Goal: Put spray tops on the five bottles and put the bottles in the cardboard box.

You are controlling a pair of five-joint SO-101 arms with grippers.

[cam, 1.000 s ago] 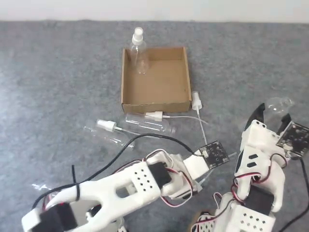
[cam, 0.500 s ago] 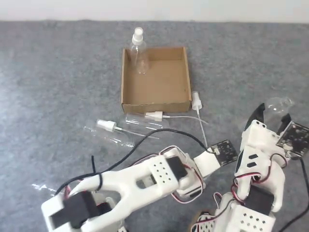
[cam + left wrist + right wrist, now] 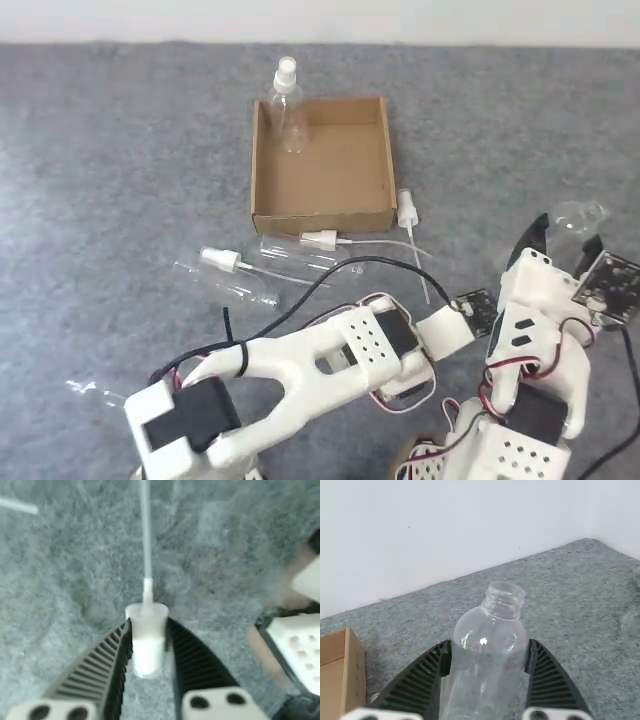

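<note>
My left gripper [image 3: 147, 626] is clamped on a white spray top [image 3: 146, 647], whose thin tube points away over the grey carpet [image 3: 60, 555]. My right gripper [image 3: 487, 650] clasps a clear bottle [image 3: 490, 630] around its shoulders; the neck is open and has no top. It sits off to the right of the cardboard box [image 3: 322, 165]. A capped bottle [image 3: 286, 105] stands in the box's far left corner. Two lying bottles [image 3: 232, 280] [image 3: 305, 255] rest in front of the box, and a loose spray top [image 3: 405, 210] lies by its near right corner.
</note>
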